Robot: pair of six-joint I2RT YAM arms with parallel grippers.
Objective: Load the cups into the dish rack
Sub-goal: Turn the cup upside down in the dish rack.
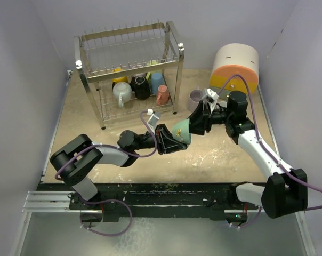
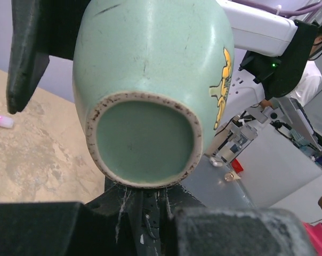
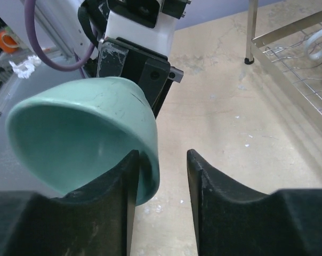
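Teal-green mug [image 1: 181, 132] with a yellow motif hangs in the air above the middle of the sandy surface [image 1: 214, 157], lying on its side. Its long axis runs roughly level, with the base toward the left wrist and the open mouth toward the right arm. The left end effector [image 1: 169, 140] is clamped on the mug's handle. The right end effector [image 3: 161, 160] faces it from the opposite side with its fingers apart. In the right wrist view the mug's rim sits in that gap against one finger [image 3: 105, 208], and the other finger stands clear of it. Judging from this, only the left arm carries the mug.

The dish rack [image 1: 178, 80] stands to the far left of the mug, its near right post just beyond the left wrist. Its lower tier holds several mugs [image 1: 141, 86], among them white, black, blue, yellow and salmon pink. No mug shows on the upper tier. The left arm is the nearer one to the rack.

A lilac mug [image 1: 194, 99] sits on the surface just right of the rack, near the right arm. A round white-and-orange drawer unit [image 1: 235, 64] stands behind it. There is open room in front of the rack. The likely risks are the rim catching the right finger and the mug striking the chrome post.
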